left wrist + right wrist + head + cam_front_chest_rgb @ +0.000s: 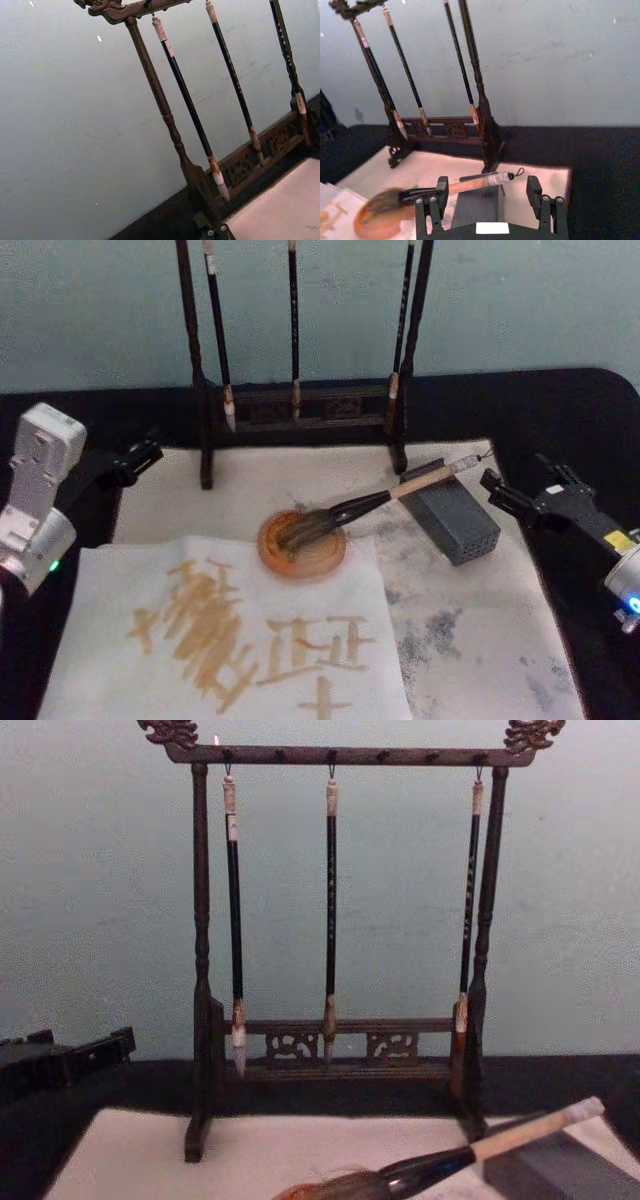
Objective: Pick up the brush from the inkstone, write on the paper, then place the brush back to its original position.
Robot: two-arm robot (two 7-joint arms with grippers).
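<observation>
Nearest me lies the white paper sheet (110, 590), crossed with tan strokes, on a cream felt mat (480, 640) smudged grey. Beyond it the thick brush (372, 503) — tan handle, glossy black ferrule, bushy bristles — rests bristles-down in the round orange-brown inkstone (272, 552), with its handle propped on a ribbed grey block (462, 527). Its long axis slants away rightward to my right gripper (518, 488), empty and spread wide just beside the handle's tip — the nearer arm by far. My left gripper (135, 458) sits parked well off left. Behind stands the dark wooden rack (300, 408) of thin hanging brushes (219, 330).
</observation>
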